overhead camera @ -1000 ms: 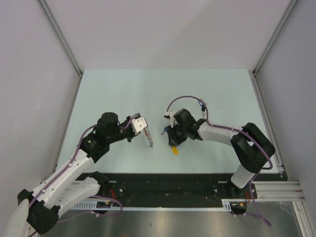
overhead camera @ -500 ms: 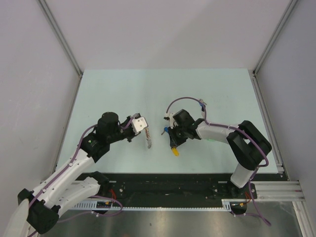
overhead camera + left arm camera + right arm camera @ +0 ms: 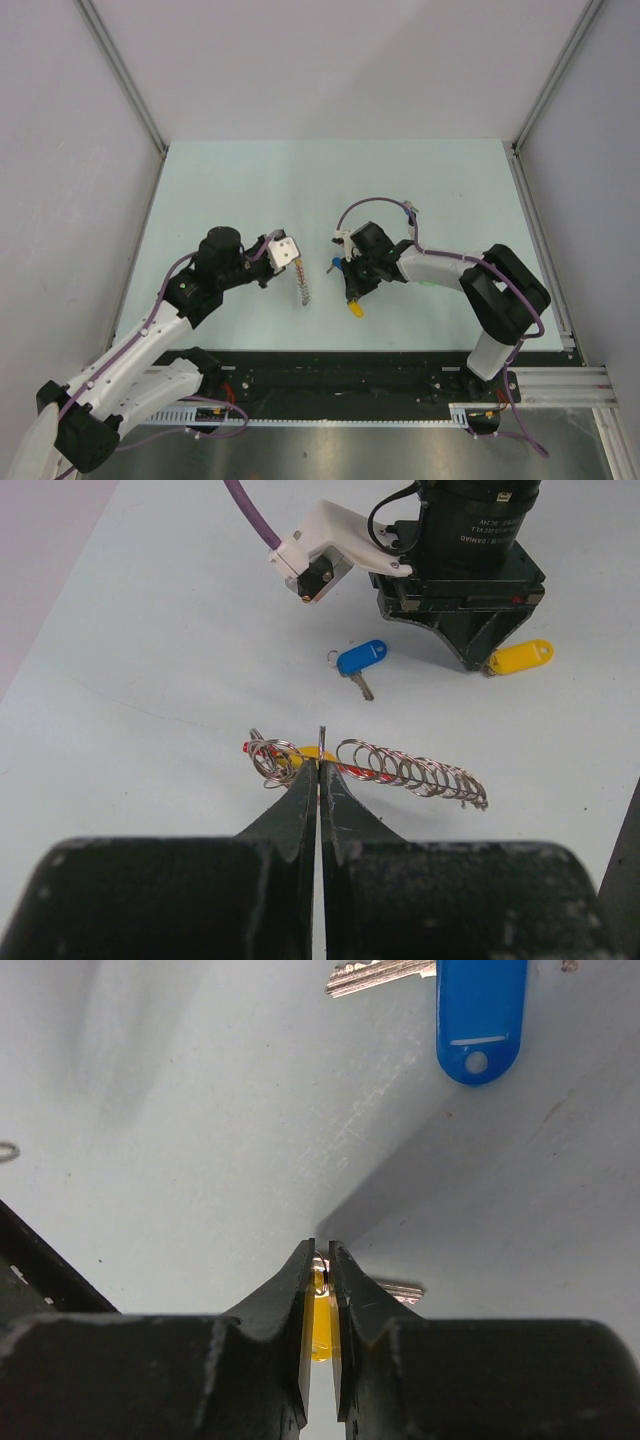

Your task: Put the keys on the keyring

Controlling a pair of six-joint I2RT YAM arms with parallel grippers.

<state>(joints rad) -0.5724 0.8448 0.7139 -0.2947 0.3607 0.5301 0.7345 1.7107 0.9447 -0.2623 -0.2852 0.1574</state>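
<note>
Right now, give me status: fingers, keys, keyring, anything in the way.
Left gripper shut on the keyring. Right gripper shut on the yellow key. Blue key loose on the table between them. Nothing in the way.

A pale green table (image 3: 250, 180) fills the middle of the overhead view, enclosed by 3 plain grey walls (image 3: 340, 60) that meet along 2 slanting aluminium posts (image 3: 121, 75). A black strip (image 3: 340, 368) runs along its near edge. A silver rail (image 3: 543, 250) borders its right side, and a grey metal sheet (image 3: 350, 452) lies below the strip.
</note>
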